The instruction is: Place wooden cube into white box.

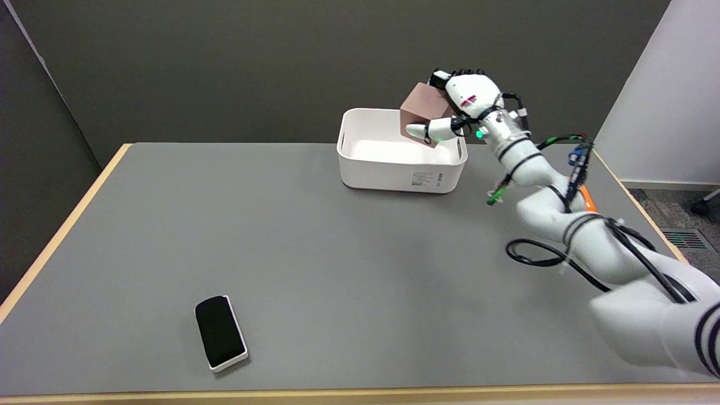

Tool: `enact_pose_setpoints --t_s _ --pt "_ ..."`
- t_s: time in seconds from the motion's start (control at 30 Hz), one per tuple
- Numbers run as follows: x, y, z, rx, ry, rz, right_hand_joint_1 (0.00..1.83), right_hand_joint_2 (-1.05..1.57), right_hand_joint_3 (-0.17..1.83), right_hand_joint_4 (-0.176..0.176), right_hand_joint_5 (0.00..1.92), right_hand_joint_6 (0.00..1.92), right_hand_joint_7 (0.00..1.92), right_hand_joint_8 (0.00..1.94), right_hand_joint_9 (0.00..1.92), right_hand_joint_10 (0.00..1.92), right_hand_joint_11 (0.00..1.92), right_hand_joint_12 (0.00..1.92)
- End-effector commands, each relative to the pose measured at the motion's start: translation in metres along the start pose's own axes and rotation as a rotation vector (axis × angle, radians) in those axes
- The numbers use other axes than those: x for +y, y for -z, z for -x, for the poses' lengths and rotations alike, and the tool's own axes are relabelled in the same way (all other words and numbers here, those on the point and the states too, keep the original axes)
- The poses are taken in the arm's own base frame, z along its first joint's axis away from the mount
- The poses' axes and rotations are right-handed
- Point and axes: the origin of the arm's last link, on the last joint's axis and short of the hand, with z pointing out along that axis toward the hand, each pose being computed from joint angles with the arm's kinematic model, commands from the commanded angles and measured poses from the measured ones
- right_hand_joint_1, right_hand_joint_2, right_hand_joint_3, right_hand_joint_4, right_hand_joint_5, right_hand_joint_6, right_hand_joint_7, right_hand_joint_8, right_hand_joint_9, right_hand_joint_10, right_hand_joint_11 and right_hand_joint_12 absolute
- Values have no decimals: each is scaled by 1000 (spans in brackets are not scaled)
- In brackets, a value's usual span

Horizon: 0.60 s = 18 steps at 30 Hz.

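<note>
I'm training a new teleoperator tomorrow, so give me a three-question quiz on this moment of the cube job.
1. True or false: the brown wooden cube already rests on the floor of the white rectangular plastic box.
2. What does the right robot hand hold? A) the cube B) the black pad in a white tray C) nothing
3. Fill in: the cube is held tilted in the air above the box's ____ end, as seen in the head view.

Key: 1 false; 2 A; 3 right.

Matt wooden cube (423,109); smooth glossy plastic white box (394,169).
</note>
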Motion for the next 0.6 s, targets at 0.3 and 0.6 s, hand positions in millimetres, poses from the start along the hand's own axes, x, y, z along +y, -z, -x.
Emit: enact_pose_setpoints --t_s 0.3,0.6 --pt "-1 -21 23 -70 -19 213 724 705 894 35 368 768 631 810 605 1185 399 1723" --pt "2 11 17 -29 -12 159 364 641 838 52 161 361 275 317 212 773 252 1434"
